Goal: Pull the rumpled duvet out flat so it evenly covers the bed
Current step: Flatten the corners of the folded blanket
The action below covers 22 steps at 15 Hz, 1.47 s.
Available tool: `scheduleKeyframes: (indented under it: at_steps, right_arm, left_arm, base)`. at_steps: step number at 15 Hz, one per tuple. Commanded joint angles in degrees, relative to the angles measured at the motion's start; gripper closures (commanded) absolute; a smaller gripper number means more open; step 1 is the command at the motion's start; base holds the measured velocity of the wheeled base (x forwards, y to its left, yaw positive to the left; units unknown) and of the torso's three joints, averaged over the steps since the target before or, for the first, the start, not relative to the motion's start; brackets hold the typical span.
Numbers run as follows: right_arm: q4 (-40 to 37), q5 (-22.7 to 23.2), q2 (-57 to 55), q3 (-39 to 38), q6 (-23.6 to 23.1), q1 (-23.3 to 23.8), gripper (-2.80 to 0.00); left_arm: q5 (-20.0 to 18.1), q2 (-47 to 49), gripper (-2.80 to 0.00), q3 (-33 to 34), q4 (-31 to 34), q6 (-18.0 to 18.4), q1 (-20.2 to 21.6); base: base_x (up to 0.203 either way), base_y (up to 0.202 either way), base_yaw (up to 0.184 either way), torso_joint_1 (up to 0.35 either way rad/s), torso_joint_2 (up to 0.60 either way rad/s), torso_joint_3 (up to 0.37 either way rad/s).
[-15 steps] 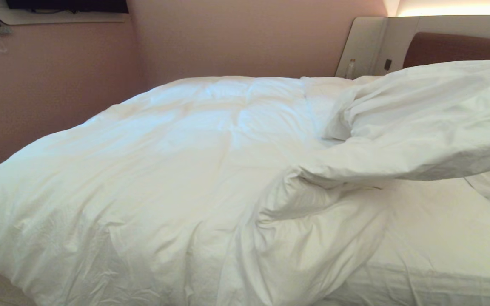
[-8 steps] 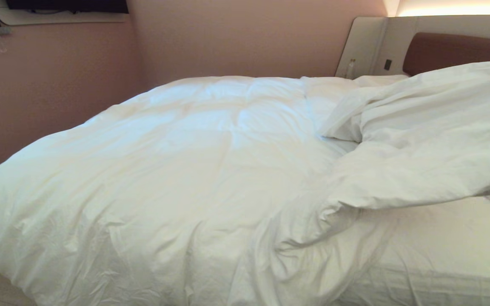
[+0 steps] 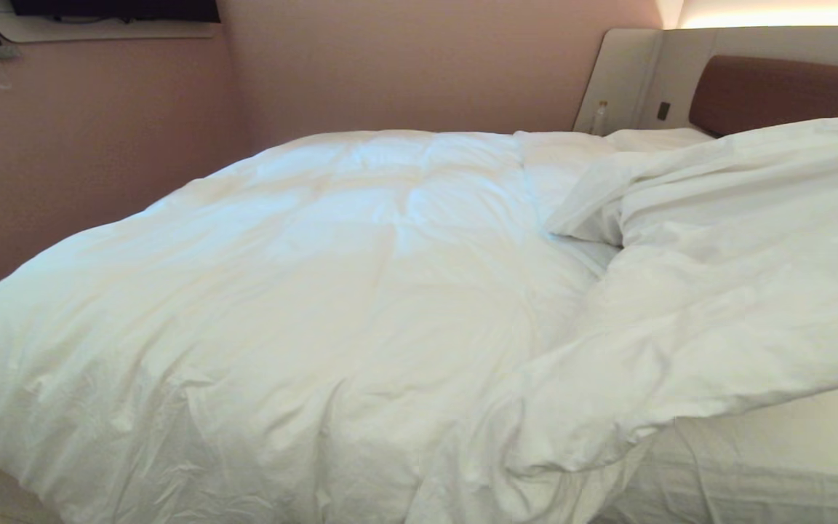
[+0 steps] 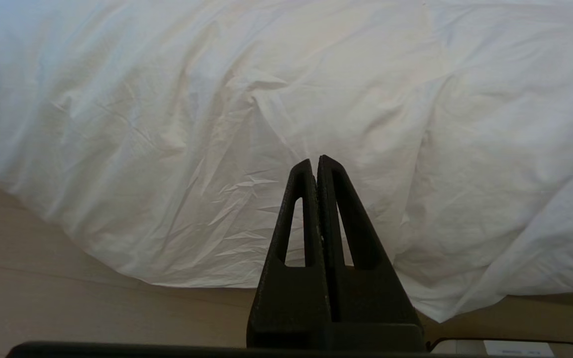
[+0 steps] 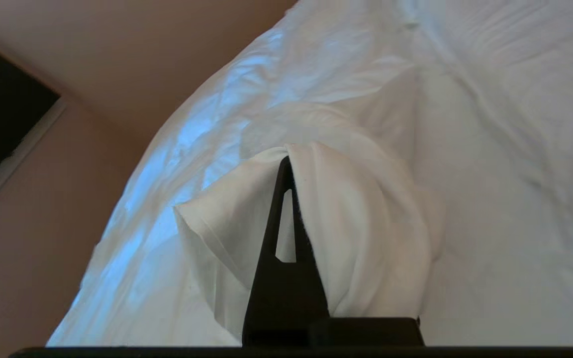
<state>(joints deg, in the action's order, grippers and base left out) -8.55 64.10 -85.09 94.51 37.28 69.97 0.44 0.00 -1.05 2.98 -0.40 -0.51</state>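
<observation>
The puffy white duvet lies over most of the bed, flat on the left side. Its right part is lifted in a thick fold that stretches off the right edge of the head view. In the right wrist view my right gripper is shut on a bunched edge of the duvet, which drapes over one finger and hides it. My left gripper is shut and empty, hanging parked by the duvet's near edge above the floor. Neither arm shows in the head view.
A pink wall runs close along the bed's far left side. The brown headboard and a pale panel with a small bottle stand at the back right. Bare white sheet shows at the near right. The beige floor lies below the duvet's hem.
The lifted right fold of the duvet has come down and toward the near right, covering more of the bare sheet. The headboard shows more. The left side has not moved.
</observation>
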Motion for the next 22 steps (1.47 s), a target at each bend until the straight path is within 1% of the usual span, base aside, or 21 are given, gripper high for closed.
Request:
scheduleKeyframes:
  at_steps: [1, 2, 3, 5, 6, 8, 9, 11, 16, 17, 19, 22]
  right_arm:
    - [-0.46, -17.74, -2.97, -0.72, -7.62, -0.41, 0.0]
    - [-0.47, -20.84, -4.08, -1.51, -10.71, -0.73, 0.0]
    - [-0.53, -21.94, -4.54, -1.84, -11.82, -1.06, 0.0]
    - [-0.59, -27.4, -5.44, -2.62, -17.04, -1.47, 0.0]
    - [-0.64, -28.11, -5.57, -3.25, -18.69, -1.5, 0.0]
    - [-1.82, -28.63, -5.67, -3.78, -20.81, -1.39, 0.0]
    - [-3.64, -29.7, -5.45, -3.56, -22.39, -1.17, 0.0]
    - [-4.43, -30.35, -4.34, -3.69, -23.89, -0.76, 0.0]
    - [-5.08, -30.53, -2.27, -3.54, -24.62, -0.27, 0.0]
    - [-5.87, -30.45, -1.87, -3.96, -25.34, -0.34, 0.0]
    - [-6.69, -29.98, -1.31, -5.98, -26.41, -0.84, 0.0]
    - [-6.57, -29.74, -0.4, -8.91, -27.77, -3.09, 0.0]
  left_arm:
    - [0.09, 0.0, 0.0, 0.08, 0.01, 0.05, -0.02]
    - [0.09, 0.0, 0.0, 0.08, 0.01, -0.04, -0.02]
    - [0.01, 0.0, 0.0, 0.0, 0.01, -0.11, -0.02]
    - [-0.08, 0.0, 0.0, 0.08, 0.01, 0.04, -0.02]
    - [-0.09, 0.0, 0.0, -0.01, 0.01, 0.14, -0.02]
    - [-0.09, 0.0, 0.0, -0.01, 0.01, -0.04, -0.02]
    - [-0.09, 0.0, 0.0, -0.01, 0.01, -0.04, 0.07]
    - [-0.09, 0.0, 0.0, -0.01, 0.01, 0.23, -0.02]
    - [-0.09, 0.0, 0.0, -0.01, 0.01, 0.4, -0.02]
    - [-0.17, 0.0, 0.0, 0.01, 0.01, 0.4, 0.0]
    - [-0.26, 0.0, 0.0, 0.08, 0.01, 0.4, -0.02]
    - [-0.09, 0.0, 0.0, 0.08, 0.01, 0.49, 0.06]
  base:
    - [0.0, 0.0, 0.0, 0.0, 0.0, 0.0]
    - [0.0, 0.0, 0.0, 0.0, 0.0, 0.0]
    - [0.0, 0.0, 0.0, 0.0, 0.0, 0.0]
    - [0.0, 0.0, 0.0, 0.0, 0.0, 0.0]
    - [0.0, 0.0, 0.0, 0.0, 0.0, 0.0]
    - [0.0, 0.0, 0.0, 0.0, 0.0, 0.0]
    - [0.0, 0.0, 0.0, 0.0, 0.0, 0.0]
    - [0.0, 0.0, 0.0, 0.0, 0.0, 0.0]
    - [0.0, 0.0, 0.0, 0.0, 0.0, 0.0]
    - [0.0, 0.0, 0.0, 0.0, 0.0, 0.0]
    - [0.0, 0.0, 0.0, 0.0, 0.0, 0.0]
    - [0.0, 0.0, 0.0, 0.0, 0.0, 0.0]
